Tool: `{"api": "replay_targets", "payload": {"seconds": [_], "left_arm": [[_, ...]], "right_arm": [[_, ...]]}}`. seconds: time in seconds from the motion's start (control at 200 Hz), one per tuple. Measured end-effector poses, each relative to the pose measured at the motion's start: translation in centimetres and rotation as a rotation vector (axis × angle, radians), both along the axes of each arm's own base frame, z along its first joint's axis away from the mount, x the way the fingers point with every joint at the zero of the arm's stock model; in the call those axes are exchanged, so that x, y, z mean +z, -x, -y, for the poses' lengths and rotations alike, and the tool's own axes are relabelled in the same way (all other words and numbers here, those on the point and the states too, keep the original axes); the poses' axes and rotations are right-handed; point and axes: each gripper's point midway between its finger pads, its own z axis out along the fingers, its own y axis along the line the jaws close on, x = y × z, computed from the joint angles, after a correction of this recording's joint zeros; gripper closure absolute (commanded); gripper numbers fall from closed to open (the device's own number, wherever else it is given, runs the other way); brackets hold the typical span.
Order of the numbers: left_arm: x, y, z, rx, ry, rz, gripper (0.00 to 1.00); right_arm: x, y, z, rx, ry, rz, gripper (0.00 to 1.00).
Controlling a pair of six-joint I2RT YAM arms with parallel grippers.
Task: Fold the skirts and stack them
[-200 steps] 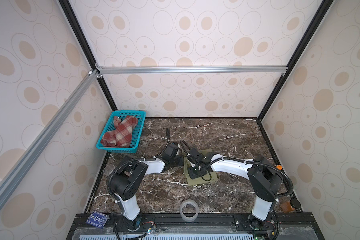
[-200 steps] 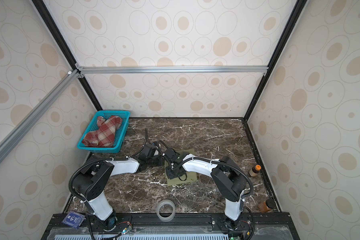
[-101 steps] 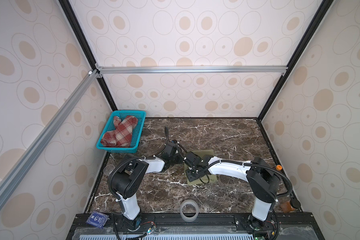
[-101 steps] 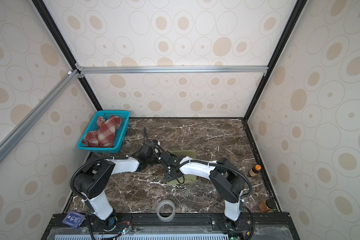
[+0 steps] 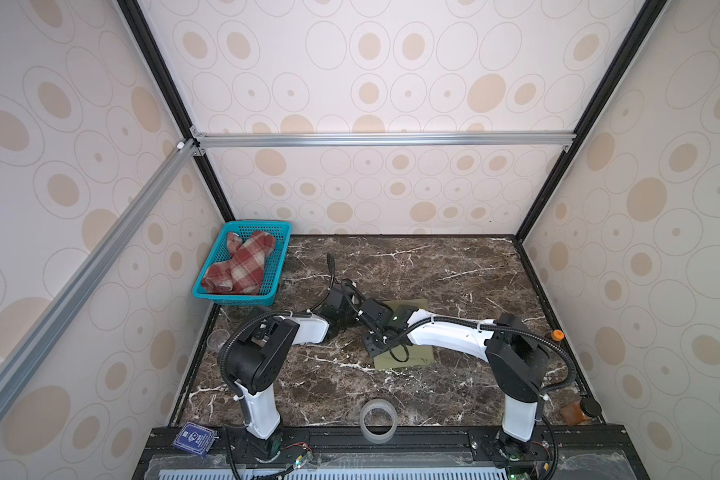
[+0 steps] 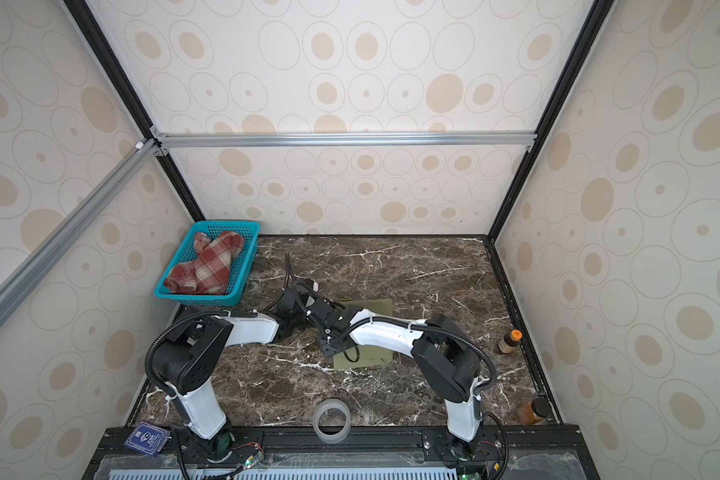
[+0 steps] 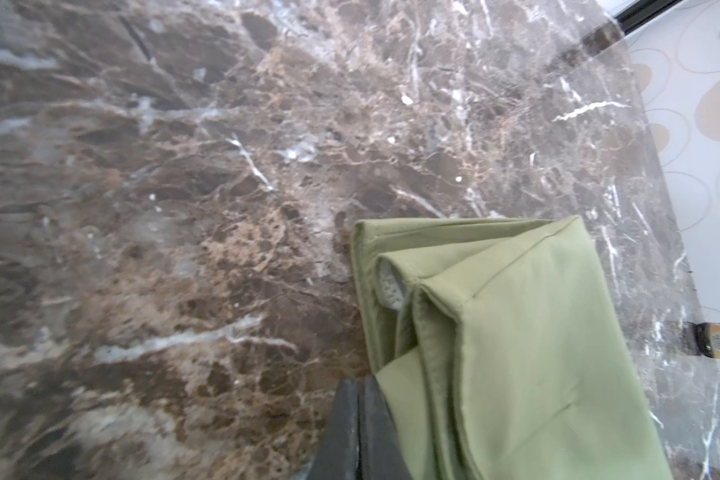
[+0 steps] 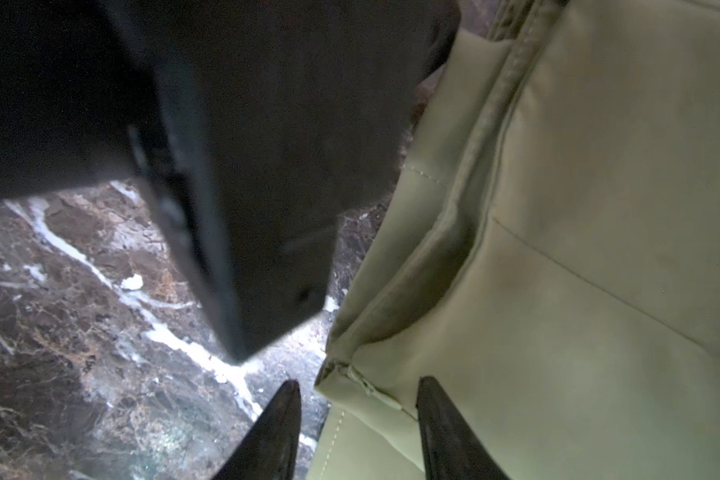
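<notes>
Olive-green skirt [image 5: 417, 358]: folded, flat at centre of tabletop [image 5: 454, 270]; middle hidden under right arm [image 5: 445, 336] in both top views. Plaid skirt [image 5: 242, 266]: bunched in teal basket [image 5: 278, 270], back left corner. Left gripper [image 7: 357, 386]: jaws clenched at the olive-green skirt's edge; whether cloth is pinched is unclear. Right gripper [image 8: 359, 382]: jaws parted, straddling a hemmed corner. Tape roll [image 5: 363, 420]: front edge. Orange-capped bottle [image 6: 509, 343]: far right.
</notes>
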Motion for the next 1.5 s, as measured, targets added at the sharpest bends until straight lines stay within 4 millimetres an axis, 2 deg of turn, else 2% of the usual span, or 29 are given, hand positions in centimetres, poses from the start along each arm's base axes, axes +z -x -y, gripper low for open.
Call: {"api": "replay_targets", "payload": {"seconds": [0.19,0.255,0.425,0.7,1.2,1.355,1.5], "left_arm": [[-0.5,0.0,-0.2,0.005,-0.002,-0.012,0.95],[-0.4,-0.1,-0.1,0.003,0.003,-0.008,0.95],[-0.4,-0.2,-0.2,0.003,0.009,-0.009,0.95],[-0.5,-0.3,-0.1,0.004,0.018,-0.007,0.96],[-1.2,-0.7,-0.4,0.019,0.048,-0.014,0.98],[-1.2,-0.8,-0.6,0.025,0.062,-0.012,0.98],[-1.2,-0.8,-0.6,0.025,0.070,-0.015,0.98]], "right_arm": [[-0.8,0.0,0.5,-0.024,0.030,-0.007,0.67],[-1.1,0.0,0.7,-0.032,0.042,-0.013,0.68],[-1.7,0.2,1.1,-0.048,0.063,-0.025,0.63],[-1.7,0.1,1.0,-0.055,0.058,-0.027,0.56],[-2.1,0.0,0.3,-0.059,0.045,-0.037,0.56],[-2.6,0.0,0.4,-0.069,0.055,-0.041,0.68],[-2.5,-0.1,0.4,-0.074,0.057,-0.039,0.90]]}}
